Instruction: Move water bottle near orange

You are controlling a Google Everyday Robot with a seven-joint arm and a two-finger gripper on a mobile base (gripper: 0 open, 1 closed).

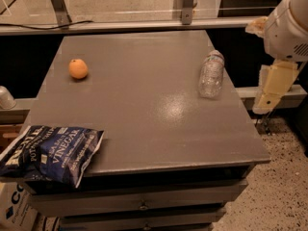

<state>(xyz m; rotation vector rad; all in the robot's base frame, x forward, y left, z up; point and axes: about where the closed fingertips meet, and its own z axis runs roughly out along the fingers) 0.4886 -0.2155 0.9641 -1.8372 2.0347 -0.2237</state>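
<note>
The water bottle (211,74) is at the right side of the grey surface (144,119), near the right edge, apparently lying on its side with its neck and pale label band towards the far edge. The tool (274,88) hangs off the surface to the bottle's right, beside the edge and apart from the bottle. Whether it is released or clenched cannot be told, and it holds nothing visible. The orange (78,69) sits well apart, at the far left of the surface. A dark blue chip bag (48,153) overhangs the near left corner; its white print reads "VINEGAR", and the rest is unclear.
</note>
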